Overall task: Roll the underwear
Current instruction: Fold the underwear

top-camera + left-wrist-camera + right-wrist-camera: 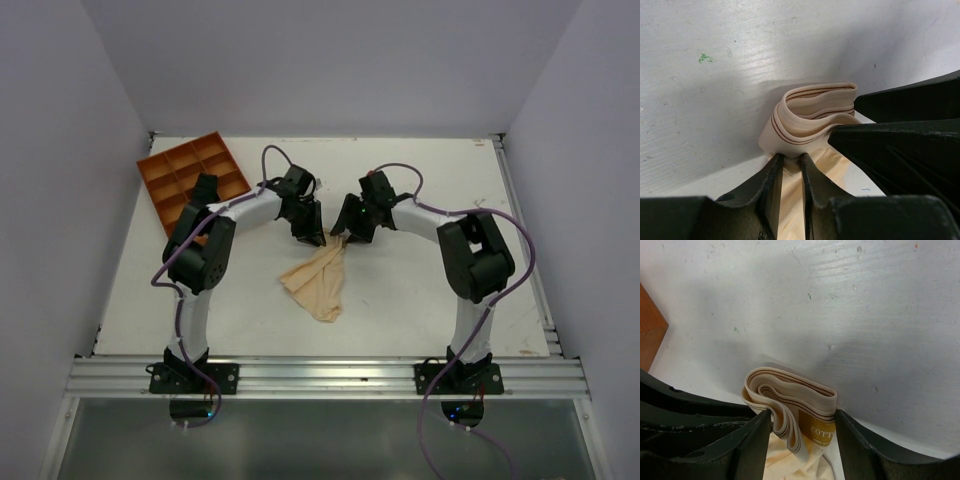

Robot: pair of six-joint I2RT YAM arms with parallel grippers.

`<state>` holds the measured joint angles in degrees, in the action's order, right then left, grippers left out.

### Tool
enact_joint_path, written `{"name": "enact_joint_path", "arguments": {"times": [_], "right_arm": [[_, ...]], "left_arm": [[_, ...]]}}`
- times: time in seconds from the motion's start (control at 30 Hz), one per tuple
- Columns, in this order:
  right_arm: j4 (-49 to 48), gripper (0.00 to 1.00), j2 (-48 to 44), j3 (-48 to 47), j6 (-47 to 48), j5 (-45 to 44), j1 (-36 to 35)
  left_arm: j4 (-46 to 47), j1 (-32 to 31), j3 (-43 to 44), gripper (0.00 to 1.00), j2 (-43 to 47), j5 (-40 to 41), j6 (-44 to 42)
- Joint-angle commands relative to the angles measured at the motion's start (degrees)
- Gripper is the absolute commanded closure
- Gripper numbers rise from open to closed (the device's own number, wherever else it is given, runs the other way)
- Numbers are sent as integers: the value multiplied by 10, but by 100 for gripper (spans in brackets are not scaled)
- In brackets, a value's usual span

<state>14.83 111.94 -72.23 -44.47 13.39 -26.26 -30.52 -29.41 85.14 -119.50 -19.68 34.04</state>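
counts: one underwear (318, 285), one orange tray (205, 160), one white table (420, 300), two claws, both mine.
look: pale beige, thin and wrinkled. the waistband (790, 385) is folded into stacked loops with thin brown stripes along it. a tan label (822, 430) shows the letters "cott".
where: on the table, to the right of the tray and nearer the arm bases than it, well apart from it.
long axis: runs roughly far to near. the tray sits off to the left of the far end.
pointing: the waistband end is the far end, raised at my claws. the loose end lies flat and points away from the tray, toward the near edge.
left claw (792, 157): clenched narrow on the thin fabric just below the waistband.
right claw (802, 415): jaws wide, not yet grasping the underwear. the folded waistband fills the gap and touches both fingers.
claws: just beside each other, right of the tray.
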Motion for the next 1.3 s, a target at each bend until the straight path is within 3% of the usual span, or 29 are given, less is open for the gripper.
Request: {"name": "enact_joint_path", "arguments": {"times": [0.0, 0.57, 1.03, 1.17, 1.27], "right_arm": [[9, 41, -39, -6, 18, -5, -2], [0, 39, -27, 14, -3, 6, -3], [-23, 56, -3, 18, -27, 32, -3], [-10, 44, -4, 17, -31, 26, -4], [-12, 42, -10, 23, -35, 16, -4]], "left_arm": [[0, -4, 10, 75, -8, 5, -14], [2, -6, 16, 75, -11, 3, -7], [-2, -7, 30, 75, -18, 3, -5], [-7, -7, 34, 75, -19, 5, -8], [-8, -7, 34, 75, -20, 5, -9]]}}
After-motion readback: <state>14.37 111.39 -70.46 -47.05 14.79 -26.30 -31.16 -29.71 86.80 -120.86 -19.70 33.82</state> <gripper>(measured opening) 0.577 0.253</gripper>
